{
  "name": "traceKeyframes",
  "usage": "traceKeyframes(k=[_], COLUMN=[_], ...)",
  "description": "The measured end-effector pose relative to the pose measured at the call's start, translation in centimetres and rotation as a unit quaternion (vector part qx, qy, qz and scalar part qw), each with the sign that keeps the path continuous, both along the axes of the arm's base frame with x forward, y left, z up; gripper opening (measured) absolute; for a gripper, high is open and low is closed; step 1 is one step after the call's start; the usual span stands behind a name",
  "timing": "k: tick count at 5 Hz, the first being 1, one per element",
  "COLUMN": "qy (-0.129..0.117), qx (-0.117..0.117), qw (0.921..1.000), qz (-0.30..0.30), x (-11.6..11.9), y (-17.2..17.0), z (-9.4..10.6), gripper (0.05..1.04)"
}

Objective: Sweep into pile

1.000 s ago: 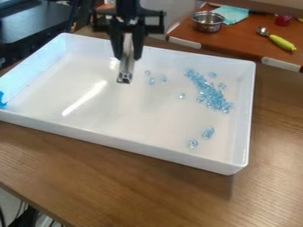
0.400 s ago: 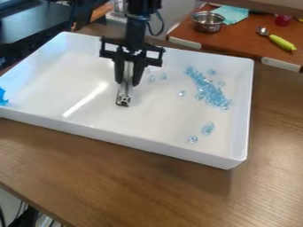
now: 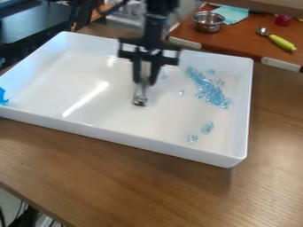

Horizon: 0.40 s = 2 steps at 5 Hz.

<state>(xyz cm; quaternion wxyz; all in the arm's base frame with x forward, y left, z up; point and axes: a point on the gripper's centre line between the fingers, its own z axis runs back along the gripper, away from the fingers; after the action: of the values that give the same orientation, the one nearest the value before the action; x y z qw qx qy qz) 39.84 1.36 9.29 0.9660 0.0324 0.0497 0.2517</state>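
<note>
1. Blue beads (image 3: 208, 91) are lying in a white tray, and under them all a wooden table (image 3: 118, 181) is spreading across the foreground.
2. White tray (image 3: 148, 142): rectangular, high-walled, is resting on that table. A streak of light is shining on its floor, left of centre in the view.
3. Red-brown surface (image 3: 242, 39): is standing behind, at upper right. It is carrying a metal bowl (image 3: 208, 22), with a teal cloth (image 3: 232, 14) lying just beside it, and, farther right, a spoon (image 3: 281, 41) with a yellow-green handle.
4. Gripper (image 3: 145, 83): black, is hanging over the tray, left of the main bead group. Jaws are holding a slim silvery tool (image 3: 140, 96), one on each side of it. The tool is pointing down toward the tray floor; contact with the floor, cannot tell.
5. Main bead group: is forming a slanting band in the tray's right part, running from upper left to lower right in the view, with a few strays sitting around it.
6. Small bead clump (image 3: 207, 127): is lying below the band, nearer the front wall.
7. Single beads: one (image 3: 193, 138) is sitting just beside that clump, another (image 3: 181, 92) between tool and band.
</note>
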Motion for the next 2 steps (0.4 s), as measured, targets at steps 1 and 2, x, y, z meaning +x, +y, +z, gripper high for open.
traceKeyframes(k=[1,2], qy=[0.011,0.018], qx=[-0.017,-0.026], qw=[0.9997,0.9995], qz=[-0.016,-0.001], x=[0.59,1.57], y=[-3.02,-3.65], z=[0.08,0.03], gripper=[0.336,0.336])
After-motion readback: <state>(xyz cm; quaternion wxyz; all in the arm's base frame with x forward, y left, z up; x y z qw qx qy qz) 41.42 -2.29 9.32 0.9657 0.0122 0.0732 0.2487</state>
